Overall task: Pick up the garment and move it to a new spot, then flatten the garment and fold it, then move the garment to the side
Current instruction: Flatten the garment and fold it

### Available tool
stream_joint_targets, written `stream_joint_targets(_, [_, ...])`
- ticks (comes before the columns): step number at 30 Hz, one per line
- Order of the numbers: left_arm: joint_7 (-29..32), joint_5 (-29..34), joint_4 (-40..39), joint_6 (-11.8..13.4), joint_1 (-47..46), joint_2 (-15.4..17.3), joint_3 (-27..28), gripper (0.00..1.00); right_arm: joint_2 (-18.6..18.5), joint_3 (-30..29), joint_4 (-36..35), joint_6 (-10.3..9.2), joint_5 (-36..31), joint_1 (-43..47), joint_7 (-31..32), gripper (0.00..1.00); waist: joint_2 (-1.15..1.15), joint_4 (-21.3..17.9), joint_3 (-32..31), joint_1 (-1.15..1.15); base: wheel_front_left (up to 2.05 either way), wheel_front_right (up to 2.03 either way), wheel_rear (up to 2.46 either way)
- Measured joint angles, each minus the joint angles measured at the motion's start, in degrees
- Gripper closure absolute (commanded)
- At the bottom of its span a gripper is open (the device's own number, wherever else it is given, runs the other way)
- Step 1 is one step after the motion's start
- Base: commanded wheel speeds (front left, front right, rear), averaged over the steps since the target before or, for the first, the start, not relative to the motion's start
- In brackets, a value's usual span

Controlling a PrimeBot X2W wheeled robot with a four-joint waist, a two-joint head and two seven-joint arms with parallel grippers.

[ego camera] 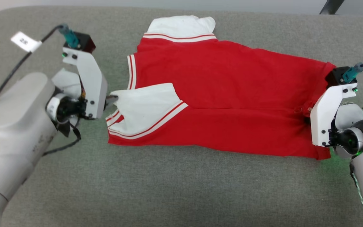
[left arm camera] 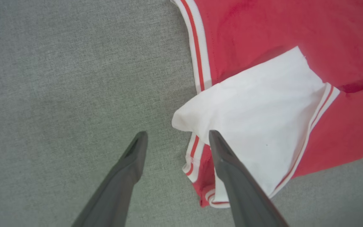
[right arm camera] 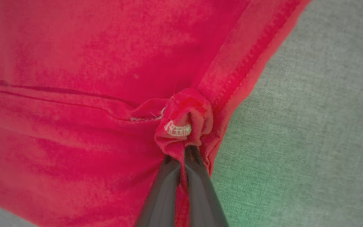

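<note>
- The shirt [ego camera: 219, 94] lay stretched across the middle of the grey cushion [ego camera: 181, 189], with a fold line running along its length.
- One white sleeve [ego camera: 146, 104] lay folded onto the red body at the robot's left end. The other sleeve [ego camera: 181, 25] stuck out at the far edge.
- The left gripper [ego camera: 112, 99] stood wide open just beside the folded sleeve's corner, holding nothing. In its wrist view one finger [left arm camera: 232, 170] overlapped the white cloth.
- The right gripper [right arm camera: 181, 151] was clamped tight on a bunched bit of the shirt's red hem at the right end.
</note>
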Motion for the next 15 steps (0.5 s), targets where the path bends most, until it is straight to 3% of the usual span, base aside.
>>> stream_joint_targets(2, [-0.5,-0.6,0.0,0.0,0.9,-0.2,0.2,0.0,0.5,-0.2,1.8,0.0,-1.2,-0.5,0.1,0.67,0.0,0.2,-0.4,0.0,0.0,0.0,0.0])
stream_joint_targets(4, [-0.6,-0.6,-0.1,0.0,1.5,-0.5,0.1,0.0,1.0,-0.4,3.9,0.0,-2.2,-1.2,0.2,0.51,0.0,0.4,-0.8,0.0,0.0,0.0,0.0])
stream_joint_targets(5, [-0.7,-0.6,0.0,0.0,1.9,-0.5,0.0,0.0,1.2,-0.5,4.6,0.0,-2.6,-1.4,0.2,0.15,0.0,0.5,-1.1,0.0,0.0,0.0,0.0])
stream_joint_targets(6, [-1.1,-0.8,0.0,0.0,2.2,-0.6,0.1,0.0,1.3,-0.6,5.4,0.0,-2.9,-1.6,0.2,0.0,0.0,0.6,-1.3,0.0,0.0,0.0,0.0])
stream_joint_targets(15, [-4.7,-1.5,0.5,-0.5,5.2,-0.9,0.6,0.0,1.6,-1.1,8.6,-0.01,-3.9,-1.5,-2.3,0.0,0.0,1.4,-4.6,0.0,0.0,0.0,0.0])
